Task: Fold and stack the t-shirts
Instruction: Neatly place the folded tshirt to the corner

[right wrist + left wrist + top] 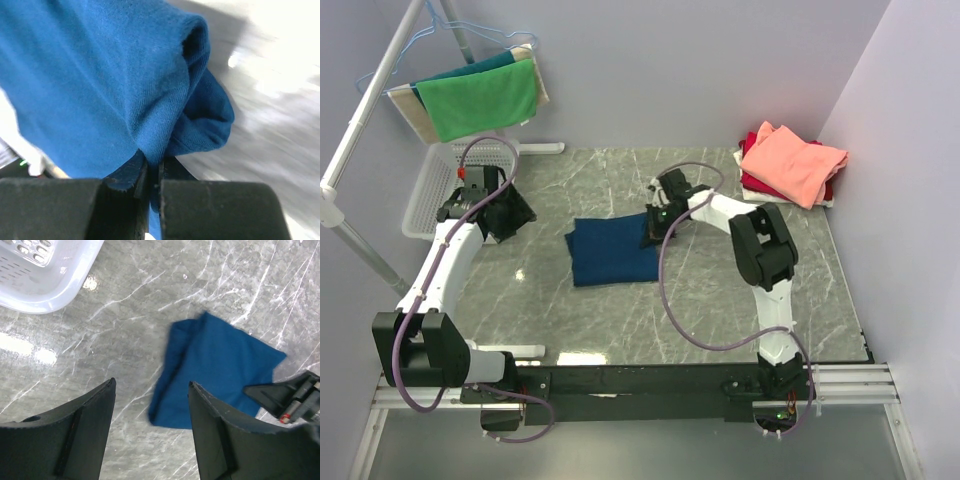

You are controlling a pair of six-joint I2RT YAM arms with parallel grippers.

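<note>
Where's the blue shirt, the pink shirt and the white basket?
blue shirt [610, 252], top view, middle of the cloth
pink shirt [790, 163], top view, middle of its top
basket [428, 188], top view, its mesh side

No readable text, label, brand or number anywhere.

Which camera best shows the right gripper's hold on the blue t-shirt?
Right wrist: up close, the right gripper is pinched shut on a fold of the blue t-shirt. The top view shows the gripper at the shirt's edge, pinch hidden. Left wrist catches the gripper's fingers on the shirt's edge.
</note>
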